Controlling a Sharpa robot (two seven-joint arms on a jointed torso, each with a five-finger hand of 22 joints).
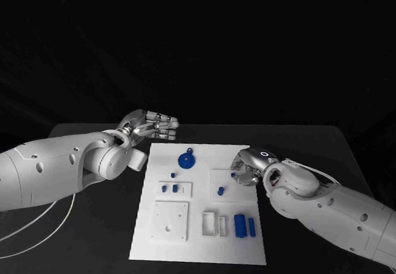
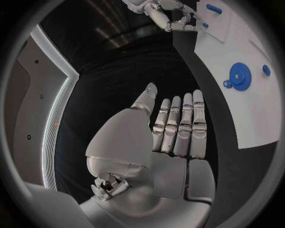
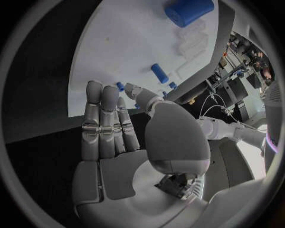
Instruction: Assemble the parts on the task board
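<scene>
**Both hands empty beside the task board, parts untouched**

Plainly, neither hand holds anything. The left hand hangs over bare black table just off the far left corner of the task board; the left wrist view shows its fingers straight and side by side, thumb apart, nothing in the palm. The right hand sits over the board's right edge, near the far end. In the right wrist view its fingers are likewise extended, the thumb bent across, and I see nothing gripped.

The board serves as the landmark for everything else. On its far half lies the blue gear, closest to the left hand. Toward the middle, small blue pegs stand on a raised white block, and 1 more blue piece lies just beside the right hand. Near the board's nearer end, a blue cylinder and a slimmer blue piece rest beside white holders, with a white square plate to their left.

My judgement: the parts are laid apart so that each can be reached singly, and the left hand waits while the right reaches for the small blue piece beside it. A pick looks begun.

Open table runs along both long edges of the board, giving each arm free approach. The right hand is already above the board's edge, so a careless sweep could knock the nearby piece.
</scene>
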